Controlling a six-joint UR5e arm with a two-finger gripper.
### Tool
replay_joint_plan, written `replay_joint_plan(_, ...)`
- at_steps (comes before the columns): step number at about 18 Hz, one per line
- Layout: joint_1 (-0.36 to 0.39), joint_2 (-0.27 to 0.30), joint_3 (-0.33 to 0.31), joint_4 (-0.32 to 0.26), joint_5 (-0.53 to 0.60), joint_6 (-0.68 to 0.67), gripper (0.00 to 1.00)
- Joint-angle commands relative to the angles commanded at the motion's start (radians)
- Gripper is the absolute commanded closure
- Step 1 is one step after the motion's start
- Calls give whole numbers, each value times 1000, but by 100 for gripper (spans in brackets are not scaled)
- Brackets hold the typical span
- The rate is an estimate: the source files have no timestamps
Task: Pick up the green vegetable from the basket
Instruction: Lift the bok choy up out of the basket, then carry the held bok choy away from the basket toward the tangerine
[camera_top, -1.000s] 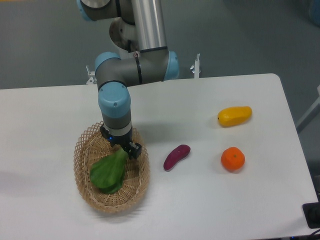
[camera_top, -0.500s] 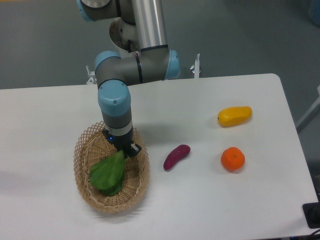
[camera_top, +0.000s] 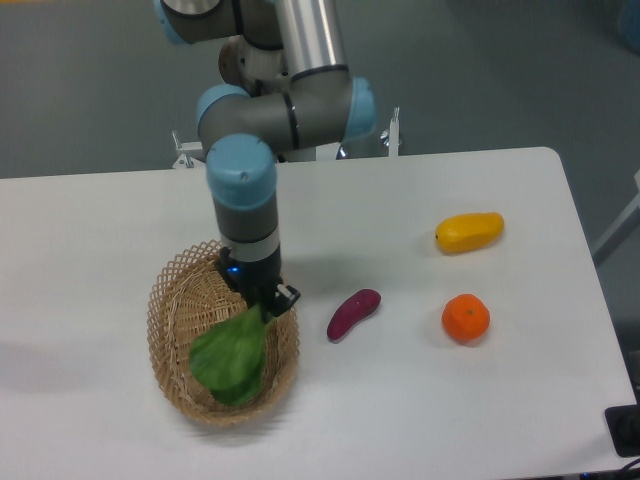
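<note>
Gripping the green vegetable (camera_top: 232, 358) by its pale stalk, our hand (camera_top: 262, 302) is clamping it over the basket (camera_top: 166, 320), leaves dangling so they are clearing the rim.

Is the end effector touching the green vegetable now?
Touching. The camera view shows the end effector closed on the pale stalk end of the green vegetable.
</note>
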Motion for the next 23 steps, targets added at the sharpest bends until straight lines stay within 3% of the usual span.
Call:
replay_joint_plan(6,187,20,109,-164,-75,202,72)
replay_joint_plan(9,256,20,141,-206,-77,316,72)
replay_joint_plan(18,404,-30,200,-201,-83,503,72)
replay_joint_plan(23,424,-37,209,-200,-83,536,72)
